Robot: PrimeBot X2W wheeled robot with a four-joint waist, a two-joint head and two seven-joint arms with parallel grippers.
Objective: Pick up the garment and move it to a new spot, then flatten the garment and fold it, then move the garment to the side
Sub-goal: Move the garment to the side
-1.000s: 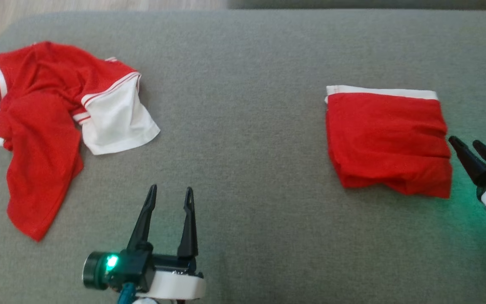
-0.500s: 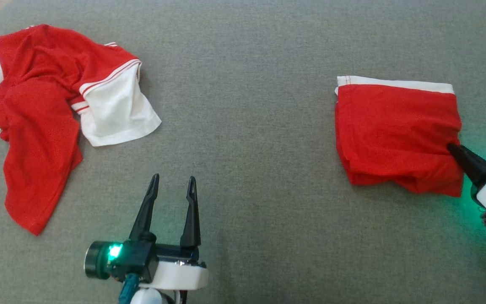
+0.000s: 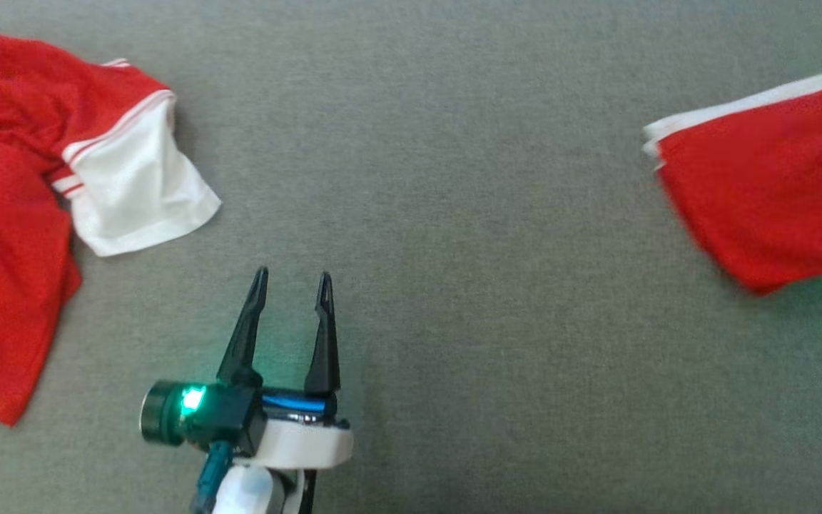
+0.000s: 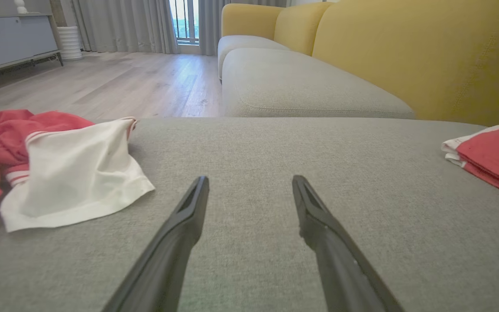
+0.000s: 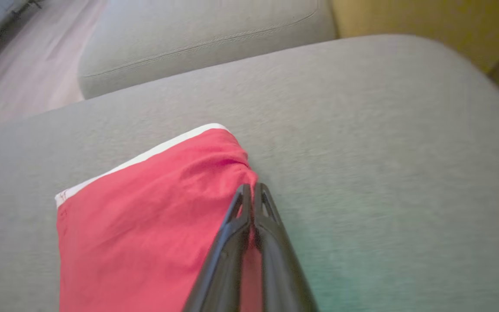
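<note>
- Your right gripper [image 5: 251, 187] is clamped on the edge of the folded garment [image 5: 145, 208], at the cushion's [image 3: 454, 178] right.
- Your left gripper [image 3: 292, 280] hovers with fingers apart over the cushion.
- A shirt [image 3: 4, 214] lies crumpled at the left.

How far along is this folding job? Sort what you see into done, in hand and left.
Done: the red garment lies folded into a compact rectangle. In hand: the right gripper is shut on its edge, apparently for the move aside. Left: setting it down at the side; the left gripper is open over the cushion, and the crumpled shirt lies untouched.
</note>
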